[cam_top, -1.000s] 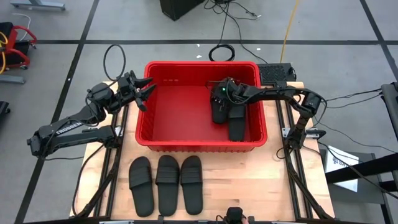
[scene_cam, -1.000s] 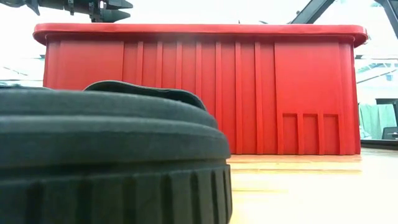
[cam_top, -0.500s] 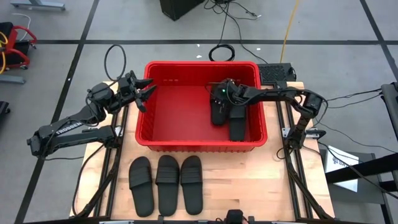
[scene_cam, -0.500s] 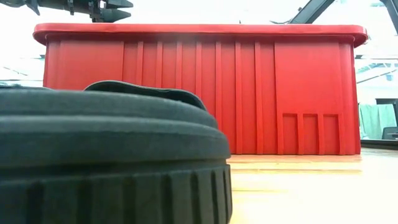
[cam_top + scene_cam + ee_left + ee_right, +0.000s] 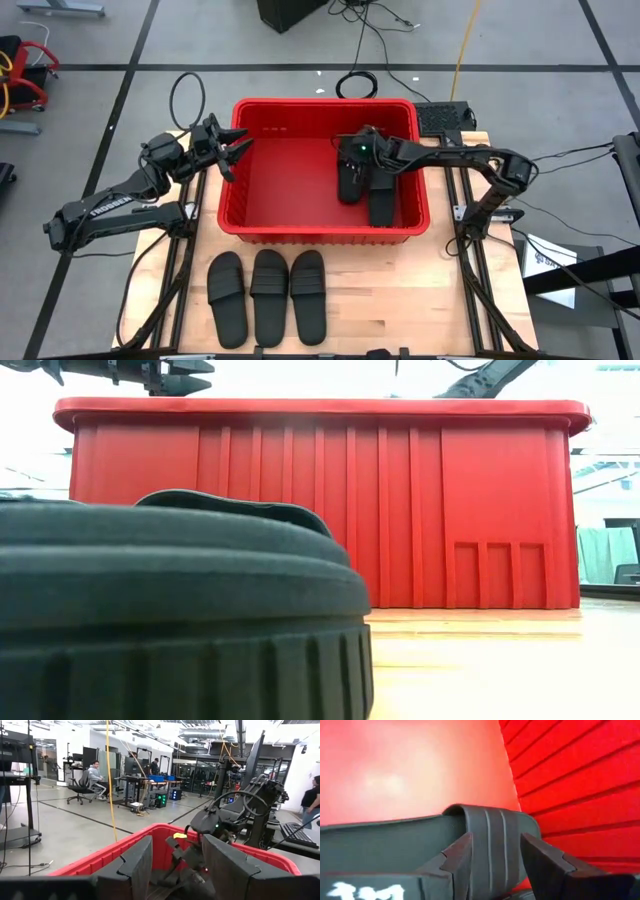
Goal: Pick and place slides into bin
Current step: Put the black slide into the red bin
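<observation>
Red bin centre frame — right gripper inside, jaws straddling a slide strap, seemingly releasing; left gripper waits open at bin's left rim.

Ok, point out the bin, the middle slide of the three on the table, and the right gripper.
bin (image 5: 232,222), high view, on its near-left rim.
middle slide (image 5: 269,275), high view, on its ribbed strap.
right gripper (image 5: 352,178), high view, between its fingertips, over the slides inside the bin.
</observation>
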Motion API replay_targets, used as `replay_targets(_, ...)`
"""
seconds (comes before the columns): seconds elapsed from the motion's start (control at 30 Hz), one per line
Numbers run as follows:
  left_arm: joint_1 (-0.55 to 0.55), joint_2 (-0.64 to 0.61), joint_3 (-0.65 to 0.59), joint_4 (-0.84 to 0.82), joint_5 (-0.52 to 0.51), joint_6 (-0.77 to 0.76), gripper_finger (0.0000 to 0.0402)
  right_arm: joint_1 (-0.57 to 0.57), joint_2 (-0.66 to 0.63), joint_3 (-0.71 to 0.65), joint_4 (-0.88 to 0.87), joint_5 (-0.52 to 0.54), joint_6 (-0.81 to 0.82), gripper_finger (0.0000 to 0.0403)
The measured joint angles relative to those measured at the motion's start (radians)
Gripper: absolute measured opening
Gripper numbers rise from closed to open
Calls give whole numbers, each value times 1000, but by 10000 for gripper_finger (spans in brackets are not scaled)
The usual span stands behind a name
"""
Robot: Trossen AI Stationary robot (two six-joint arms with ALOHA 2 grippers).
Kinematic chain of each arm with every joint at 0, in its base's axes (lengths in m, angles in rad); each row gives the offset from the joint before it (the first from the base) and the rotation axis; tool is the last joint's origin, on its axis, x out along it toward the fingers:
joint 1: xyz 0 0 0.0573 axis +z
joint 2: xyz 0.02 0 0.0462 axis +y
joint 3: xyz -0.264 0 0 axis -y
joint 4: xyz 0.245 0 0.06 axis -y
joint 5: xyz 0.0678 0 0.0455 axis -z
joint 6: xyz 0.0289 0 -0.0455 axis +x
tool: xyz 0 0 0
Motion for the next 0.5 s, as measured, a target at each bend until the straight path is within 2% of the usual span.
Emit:
replay_targets(0.37,0,0,0,-26,6,-12,179,52,-74,0,4,3,26,156)
replay_targets(0.5,0,0,0,-28,59,-16,179,70,-97,0,10,3,69,157)
